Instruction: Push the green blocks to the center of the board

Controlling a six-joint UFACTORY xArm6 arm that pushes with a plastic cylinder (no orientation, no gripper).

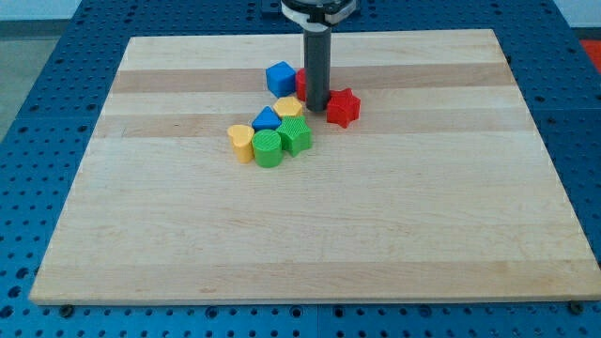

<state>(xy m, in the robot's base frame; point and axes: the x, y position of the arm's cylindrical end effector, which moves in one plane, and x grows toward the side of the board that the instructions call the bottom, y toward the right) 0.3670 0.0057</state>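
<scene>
Board, near edge [310, 282]: pale wooden board on a blue perforated table [56, 56]; this bare strip at the view's bottom lies nearest the camera.
Green cylinder [268, 148]: lowest block of the cluster, above and left of the board's middle; touches the yellow heart-like block on its left and the other green block on its right.
Green block [297, 136]: ridged, shape not clear; just right of and slightly above the green cylinder, touching it.
Yellow heart-like block [241, 143]: leftmost of the cluster, against the green cylinder.
Blue triangular block [267, 119]: directly above the green pair, touching or nearly so.
Yellow block [289, 107]: flat-looking, shape unclear; between the blue triangular block and the rod.
Blue cube [280, 78]: topmost of the cluster, left of the rod.
Red block [301, 82]: mostly hidden behind the rod; shape cannot be told.
Red star [343, 107]: right of the rod, just beside it.
My tip [316, 108]: end of the dark rod, on the board between the yellow block and the red star, above and right of both green blocks, not touching them.
Claw: the arm carries a rod only; no claw shows.
Containers: the board is the only thing bearing others; all eight blocks lie on it.
</scene>
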